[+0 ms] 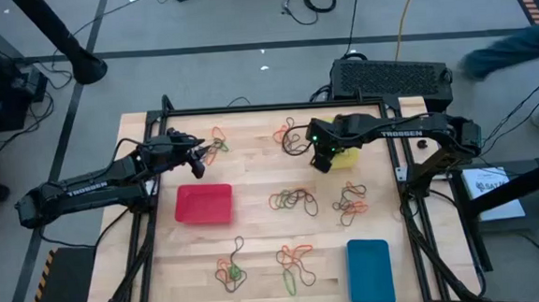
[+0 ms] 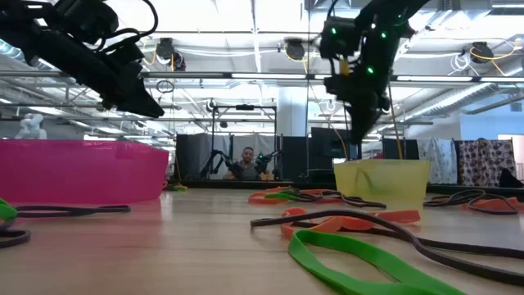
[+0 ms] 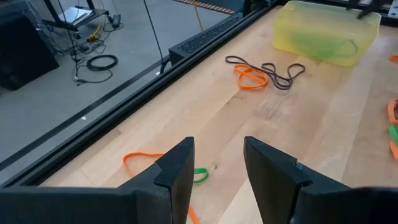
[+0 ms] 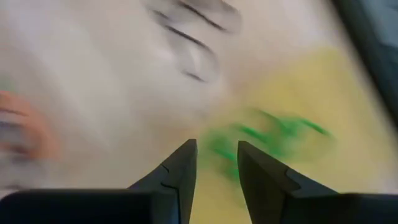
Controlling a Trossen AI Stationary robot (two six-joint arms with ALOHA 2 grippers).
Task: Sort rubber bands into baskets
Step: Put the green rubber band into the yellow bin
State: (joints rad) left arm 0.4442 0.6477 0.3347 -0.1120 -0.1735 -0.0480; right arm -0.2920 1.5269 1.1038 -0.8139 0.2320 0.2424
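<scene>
Rubber bands in orange, green and dark lie in several loose piles on the wooden table (image 1: 256, 236). My left gripper (image 1: 200, 153) is open and empty, high over the table's far left, just short of an orange and green band pile (image 3: 144, 163). My right gripper (image 1: 320, 160) hangs open above the near left corner of the yellow basket (image 1: 347, 157), which holds green bands (image 4: 273, 134). The right wrist view is blurred and shows nothing between the fingers. The red basket (image 1: 203, 204) stands left of centre. The blue basket (image 1: 370, 271) stands at the near right.
Band piles lie at far centre (image 1: 290, 137), at mid-table (image 1: 293, 201), at mid right (image 1: 350, 202) and near the front (image 1: 230, 266) (image 1: 295, 264). A black box (image 1: 391, 73) stands beyond the far edge. A person (image 2: 248, 164) shows far back in the room.
</scene>
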